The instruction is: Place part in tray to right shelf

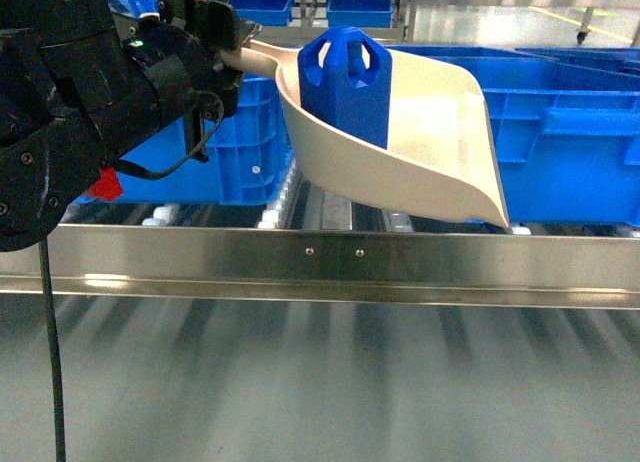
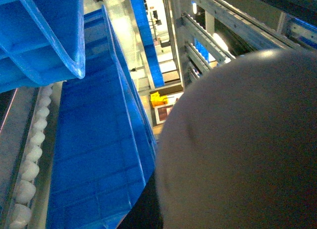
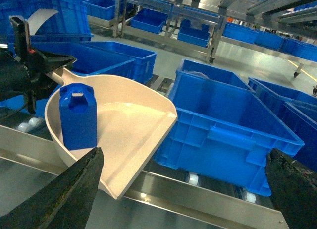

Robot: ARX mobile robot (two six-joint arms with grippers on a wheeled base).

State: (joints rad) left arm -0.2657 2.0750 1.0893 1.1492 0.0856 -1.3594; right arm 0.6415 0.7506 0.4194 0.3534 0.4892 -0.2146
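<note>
Head view, left jaws hidden at tray (image 1: 440,152) handle, grip unclear, part (image 1: 345,82) inside, right jaws spread.

We see the tray (image 1: 440,152) as smooth, matt beige plastic, and the part (image 1: 347,82) in it as bright blue plastic with a slight sheen. The right shelf (image 1: 320,265) shows brushed, reflective steel on its front rail, with white plastic rollers (image 2: 29,172). The crates (image 3: 223,125) look like glossy blue moulded plastic.
</note>
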